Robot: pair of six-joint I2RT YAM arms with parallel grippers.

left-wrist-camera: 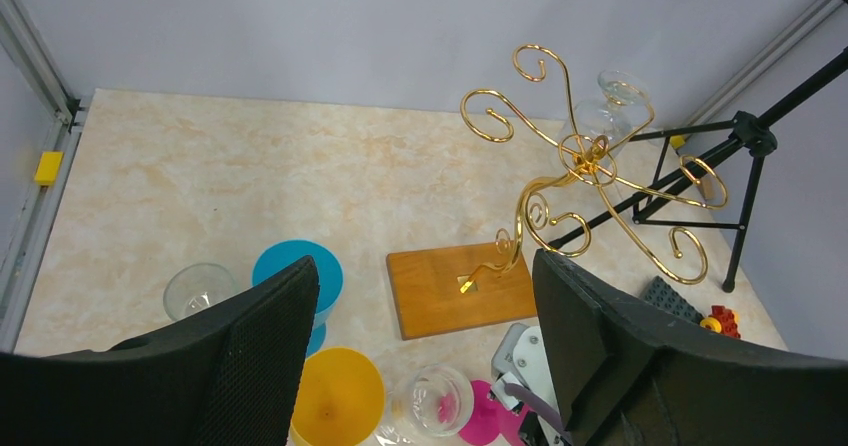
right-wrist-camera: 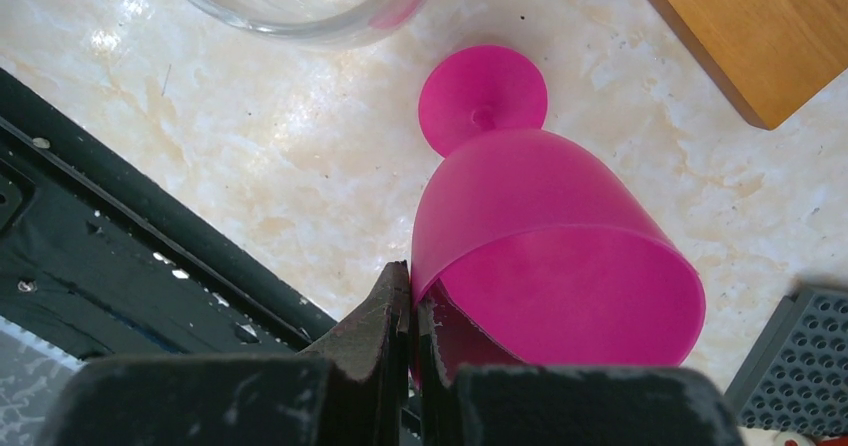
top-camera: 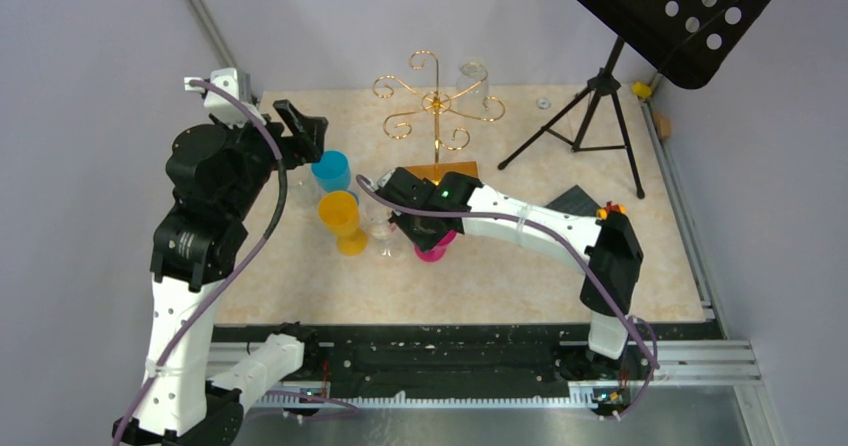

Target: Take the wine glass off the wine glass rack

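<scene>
while my right gripper (right-wrist-camera: 412,288) pinched the pink glass (right-wrist-camera: 560,246), the clear wine glass (left-wrist-camera: 603,118) hung on the rack (left-wrist-camera: 440,296), ahead-right of my open left gripper (left-wrist-camera: 425,266).

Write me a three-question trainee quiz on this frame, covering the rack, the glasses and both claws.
1. True or false: the wine glass rack has no glass hanging on it.
2. What is the right claw pinching? A: nothing. B: the rim of the pink glass. C: the rack's pole.
3. Fill in: the left claw, raised over the table and holding nothing, stands ____.

Key
1. False: a clear wine glass hangs from one scroll arm.
2. B.
3. Open.
</scene>
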